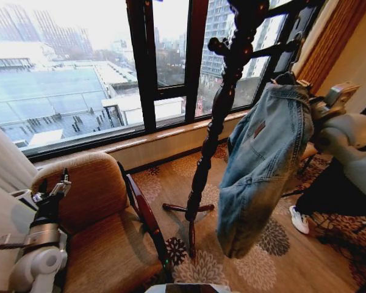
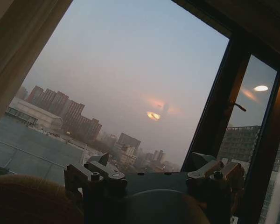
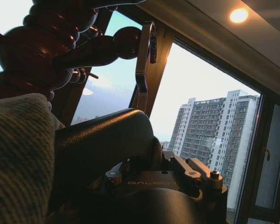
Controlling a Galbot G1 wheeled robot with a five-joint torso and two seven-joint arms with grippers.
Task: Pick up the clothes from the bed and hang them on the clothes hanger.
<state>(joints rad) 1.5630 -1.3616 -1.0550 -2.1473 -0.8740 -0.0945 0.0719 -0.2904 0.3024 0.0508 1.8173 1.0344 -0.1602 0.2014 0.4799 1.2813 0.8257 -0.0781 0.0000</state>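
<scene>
Denim jacket (image 1: 263, 165) hangs from my right gripper (image 1: 305, 97) at right of centre in the head view, clamped at the collar on its hanger, whose metal hook (image 3: 146, 60) rises beside the coat stand (image 1: 222, 104). I judge I'm at the hanging step; next, the hook must go over a peg. Its long axis runs vertically, hem toward the carpet (image 1: 274, 256). My left gripper (image 1: 61, 183) idles open at lower left, above the armchair (image 1: 97, 226).

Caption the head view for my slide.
Right gripper holds a denim jacket beside the wooden coat stand; left gripper idle.
</scene>
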